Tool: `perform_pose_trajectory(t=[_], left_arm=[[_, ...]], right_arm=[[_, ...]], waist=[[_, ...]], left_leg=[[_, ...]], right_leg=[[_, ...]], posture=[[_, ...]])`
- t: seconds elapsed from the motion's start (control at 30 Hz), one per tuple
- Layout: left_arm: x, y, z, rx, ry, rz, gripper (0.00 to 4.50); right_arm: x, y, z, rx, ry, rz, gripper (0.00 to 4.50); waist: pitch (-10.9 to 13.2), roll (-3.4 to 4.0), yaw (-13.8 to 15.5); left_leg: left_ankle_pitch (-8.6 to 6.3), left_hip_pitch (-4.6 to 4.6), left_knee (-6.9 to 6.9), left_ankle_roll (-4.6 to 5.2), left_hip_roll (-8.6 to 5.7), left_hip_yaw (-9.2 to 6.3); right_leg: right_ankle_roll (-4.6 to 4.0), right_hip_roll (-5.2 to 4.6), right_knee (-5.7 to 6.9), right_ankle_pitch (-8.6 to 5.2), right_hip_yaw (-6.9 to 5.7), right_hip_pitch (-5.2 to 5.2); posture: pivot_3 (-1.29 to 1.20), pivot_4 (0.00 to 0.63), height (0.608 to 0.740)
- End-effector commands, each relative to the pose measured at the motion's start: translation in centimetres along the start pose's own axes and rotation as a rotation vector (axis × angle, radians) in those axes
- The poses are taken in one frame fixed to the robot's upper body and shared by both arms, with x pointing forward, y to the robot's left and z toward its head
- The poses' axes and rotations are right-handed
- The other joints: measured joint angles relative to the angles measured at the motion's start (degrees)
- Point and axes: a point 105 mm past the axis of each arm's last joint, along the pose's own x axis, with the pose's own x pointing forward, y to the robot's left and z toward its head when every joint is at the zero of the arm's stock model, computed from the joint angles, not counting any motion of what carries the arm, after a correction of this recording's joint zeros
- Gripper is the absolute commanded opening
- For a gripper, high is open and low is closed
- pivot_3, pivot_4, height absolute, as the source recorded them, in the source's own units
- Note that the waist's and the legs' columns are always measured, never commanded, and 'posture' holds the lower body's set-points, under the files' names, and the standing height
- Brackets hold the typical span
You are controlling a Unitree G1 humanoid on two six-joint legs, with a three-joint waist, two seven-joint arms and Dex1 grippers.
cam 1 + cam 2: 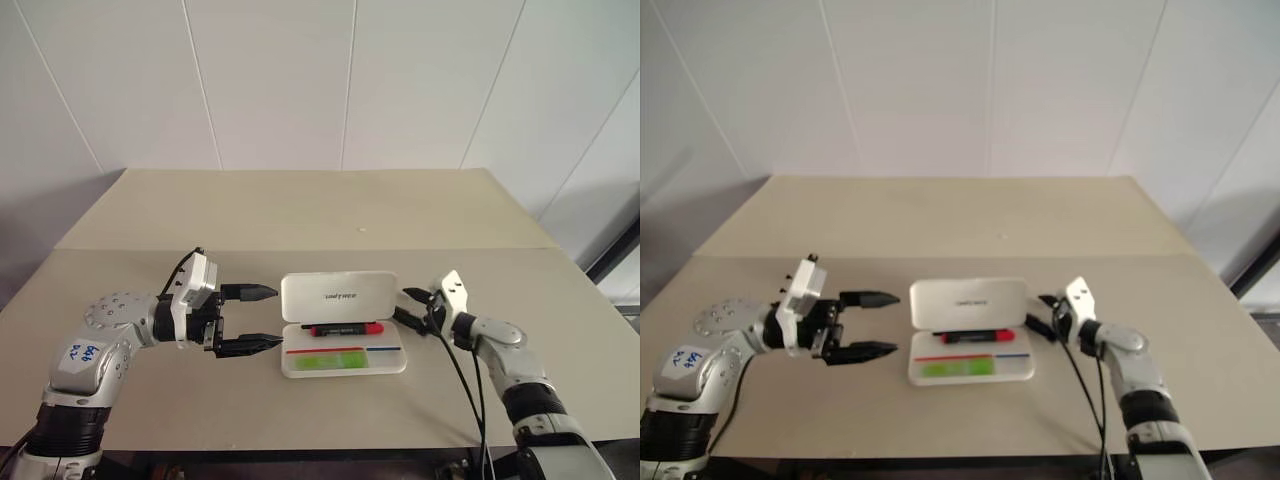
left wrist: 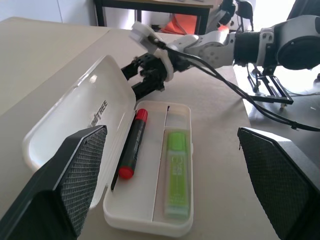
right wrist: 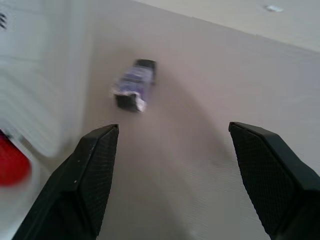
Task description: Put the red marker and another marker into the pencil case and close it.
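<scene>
Your case (image 1: pixel 342 340) is a stiff, light, slick white shell, so push the raised lid (image 1: pixel 338 297) down by its top edge. It lies open mid-table (image 1: pixel 300 215), red marker (image 1: pixel 346 329) and green marker (image 1: pixel 328 361) already inside. Left gripper (image 1: pixel 262 318) and right gripper (image 1: pixel 412 308) flank it, fingers apart, empty.

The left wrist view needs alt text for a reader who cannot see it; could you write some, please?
An open white pencil case lies on a tan table, holding the red marker beside the lime-green marker. The open right gripper sits at the case's far end; the left gripper's fingers frame the view.
</scene>
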Motion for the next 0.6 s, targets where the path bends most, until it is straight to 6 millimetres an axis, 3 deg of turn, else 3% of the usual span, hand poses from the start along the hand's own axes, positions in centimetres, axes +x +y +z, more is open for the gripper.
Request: perform_pose_trajectory(t=[0.03,0.27,0.6], left_arm=[[-0.2,-0.3,0.9,0.048,-0.017,0.003,4.46],[-0.2,-0.5,1.0,0.057,-0.018,0.011,4.46],[-0.1,-0.9,1.2,0.06,-0.027,0.015,4.46]], right_arm=[[1.1,-0.3,0.7,-0.025,-0.023,-0.011,4.5],[2.6,-0.8,0.8,-0.034,-0.035,-0.091,4.5],[2.7,-2.5,0.7,-0.085,-0.016,-0.249,4.5]], waist=[[0.0,0.0,-0.3],[0.0,-0.02,-1.6],[0.0,-0.03,-1.6]], left_leg=[[0.0,0.02,0.0,0.0,0.0,0.0],[0.02,0.06,0.03,-0.03,0.01,0.0],[0.1,0.13,0.08,-0.07,0.01,0.0]], right_leg=[[0.0,0.01,0.01,0.0,0.0,0.0],[-0.02,0.02,0.06,0.04,0.02,0.02],[-0.03,0.03,0.09,0.14,0.05,0.1]], posture=[[0.0,0.15,0.74],[0.0,0.15,0.74],[0.0,0.15,0.74]])
